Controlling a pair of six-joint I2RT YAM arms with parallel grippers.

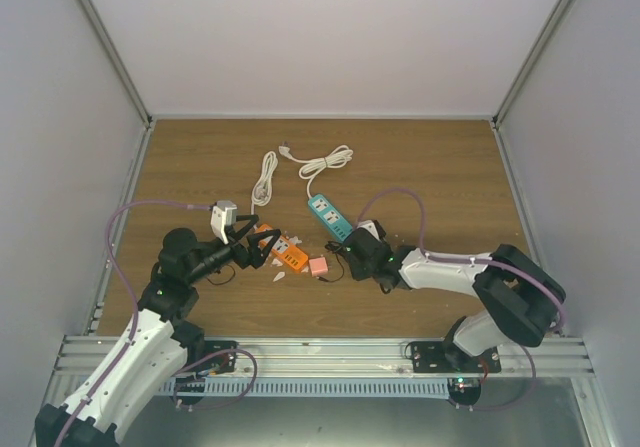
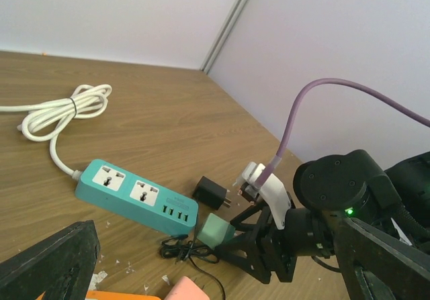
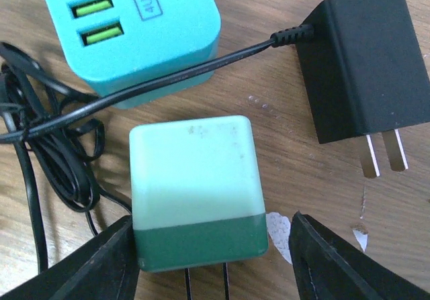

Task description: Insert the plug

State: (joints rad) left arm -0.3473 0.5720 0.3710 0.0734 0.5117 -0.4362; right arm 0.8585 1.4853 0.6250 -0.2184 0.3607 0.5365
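1. Step: pre-grasp, by my read. The plug (image 3: 366, 65) isn't held. It lies flat on the table (image 3: 262, 5), prongs pointing back toward the right hand (image 3: 211, 223).
2. Relative to that hand, the plug sits ahead of and outboard of its right finger, outside the gap. Its thin black cord (image 3: 168, 78) crosses in front of the fingers and over the end of the teal power strip (image 3: 134, 31), which lies ahead on the left-finger side.
3. Right hand: fingers apart, clamped on nothing. The green block (image 3: 195, 186) sits in the gap, against or just beside the left finger and apart from the right one.
4. Pose: right arm low, forearm stretched across the table, hand pitched down close to the surface.
5. Left hand (image 1: 258, 250): fingers apart, apparently empty, beside the orange block (image 1: 292, 257), well apart from the plug.
6. Next, likely: close on the green block, right where the hand is. The plug's prongs would still have to turn down for the strip's upward-facing sockets. The cord could snag.
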